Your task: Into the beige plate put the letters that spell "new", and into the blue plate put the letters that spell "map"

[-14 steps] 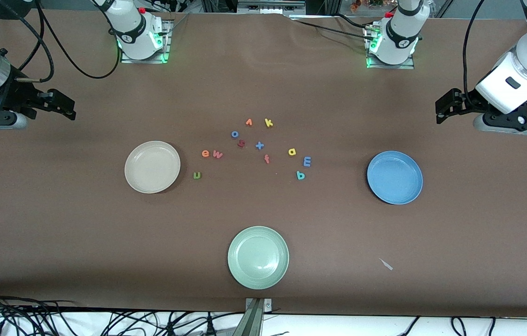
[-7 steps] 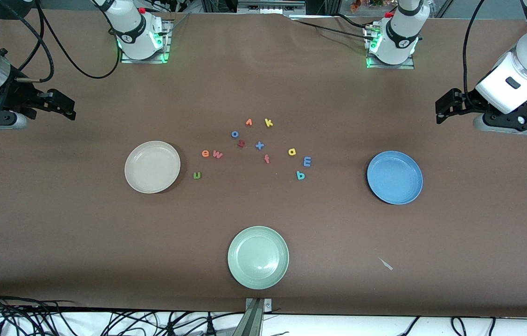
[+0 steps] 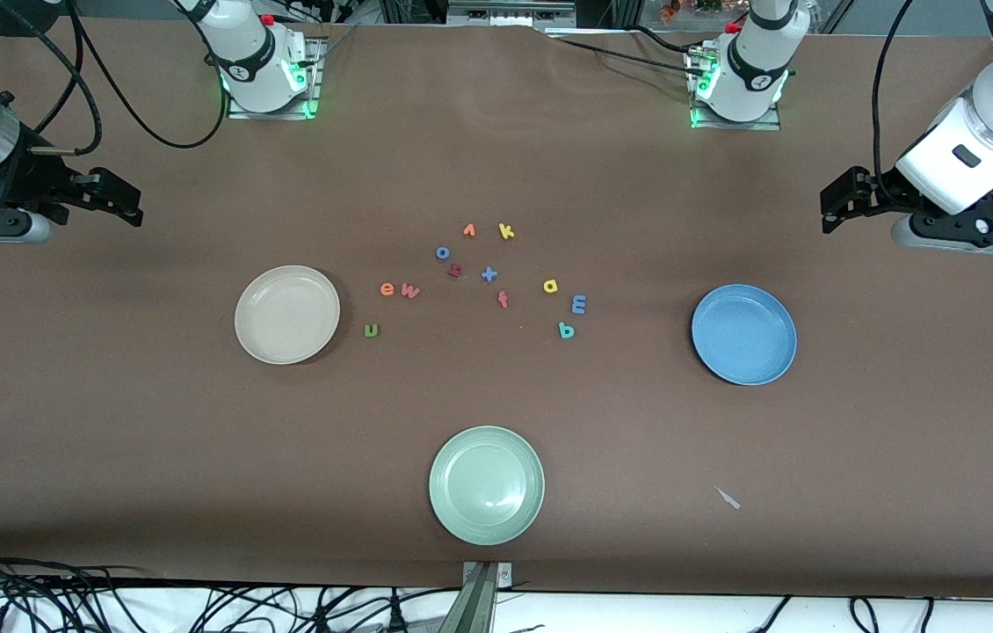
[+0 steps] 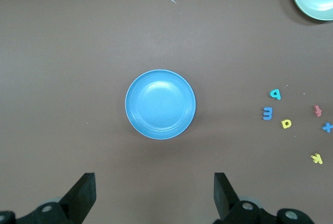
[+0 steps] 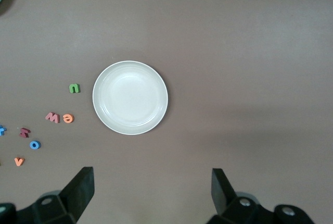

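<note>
The beige plate [image 3: 287, 315] lies toward the right arm's end, the blue plate [image 3: 743, 334] toward the left arm's end. Between them lie the green n [image 3: 371, 331], orange e [image 3: 387, 289], pinkish w [image 3: 410, 291], yellow a [image 3: 550, 286], light blue m [image 3: 578, 304] and teal p [image 3: 566, 331], all on the table. My right gripper [image 3: 114, 198] hangs open and empty above the table's end, looking down on the beige plate [image 5: 130, 97]. At the other end my left gripper [image 3: 839, 200] is open too, with the blue plate [image 4: 160, 104] below it.
Other letters sit in the middle cluster: blue o [image 3: 442, 253], red s [image 3: 454, 271], blue x [image 3: 489, 274], red f [image 3: 503, 300], orange v [image 3: 468, 230], yellow k [image 3: 506, 231]. A pale green plate [image 3: 486, 484] lies nearest the front camera, a white scrap [image 3: 728, 498] beside it.
</note>
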Controlling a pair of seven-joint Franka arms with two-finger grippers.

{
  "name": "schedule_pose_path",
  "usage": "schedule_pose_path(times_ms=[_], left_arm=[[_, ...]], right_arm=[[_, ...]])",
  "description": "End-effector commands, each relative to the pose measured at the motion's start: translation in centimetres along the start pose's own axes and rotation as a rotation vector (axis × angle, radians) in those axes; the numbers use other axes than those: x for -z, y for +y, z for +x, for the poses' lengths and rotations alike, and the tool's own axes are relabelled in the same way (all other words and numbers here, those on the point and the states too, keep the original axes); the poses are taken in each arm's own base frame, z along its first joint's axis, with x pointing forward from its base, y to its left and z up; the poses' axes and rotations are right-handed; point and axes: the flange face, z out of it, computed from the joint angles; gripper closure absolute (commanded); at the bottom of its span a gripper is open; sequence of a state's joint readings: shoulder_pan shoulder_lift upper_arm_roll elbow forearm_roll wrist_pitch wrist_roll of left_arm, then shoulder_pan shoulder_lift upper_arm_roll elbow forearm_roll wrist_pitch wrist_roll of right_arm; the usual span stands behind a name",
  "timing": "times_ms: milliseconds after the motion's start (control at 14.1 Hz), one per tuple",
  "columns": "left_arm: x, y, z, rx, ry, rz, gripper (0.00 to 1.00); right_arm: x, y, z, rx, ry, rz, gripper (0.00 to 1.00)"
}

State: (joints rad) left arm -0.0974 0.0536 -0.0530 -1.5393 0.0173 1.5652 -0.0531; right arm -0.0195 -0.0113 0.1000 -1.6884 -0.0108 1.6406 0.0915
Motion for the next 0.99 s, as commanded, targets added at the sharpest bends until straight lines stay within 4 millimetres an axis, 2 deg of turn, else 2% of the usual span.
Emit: schedule_pose_path(times_ms=[0,567,921], left_arm=[[0.6,-0.3,0.2,-0.016,-0.005,-0.004,0.0],[0.5,-1.3,0.3,0.004,-0.005,-0.005,0.0],[0.3,-0.9,0.4,-0.002,-0.006,-0.004,0.0]], right_arm=[[0.1,-0.2,-0.8,0.008,0.012,0.014,0.0],[0.0,-0.2,-0.8,0.01,0.014,0.014,0.0],[-0.2,-0.3,-0.7,0.01,0.012,0.014,0.0]])
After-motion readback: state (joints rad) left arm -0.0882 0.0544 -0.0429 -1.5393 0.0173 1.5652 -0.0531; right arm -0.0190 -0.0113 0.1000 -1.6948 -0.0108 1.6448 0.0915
